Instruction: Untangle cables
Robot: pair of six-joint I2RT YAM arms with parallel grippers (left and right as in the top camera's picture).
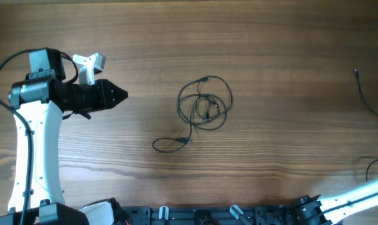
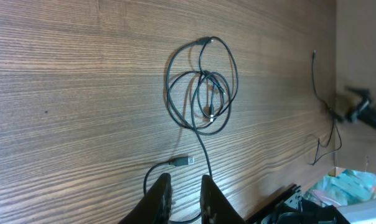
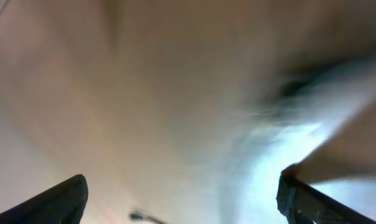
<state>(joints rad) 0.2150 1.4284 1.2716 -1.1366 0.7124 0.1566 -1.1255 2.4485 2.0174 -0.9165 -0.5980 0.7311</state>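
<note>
Brown wood-grain bench (image 1: 270,50): wood, matt, smooth, grain visible. Thin black cables (image 1: 204,103): plastic-sheathed, slight sheen. Black two-finger left claw (image 2: 184,186): matt, prob. plastic.

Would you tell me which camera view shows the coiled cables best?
The left wrist view: the cables lie large and sharp, each loop distinct. Overhead shows them whole but smaller. The right wrist view is only blur.

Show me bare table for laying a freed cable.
Free: table between left gripper and coiled cables; wider stretch from them to the loose strand at the right edge. Crowded: around the coil and its tail loop.
</note>
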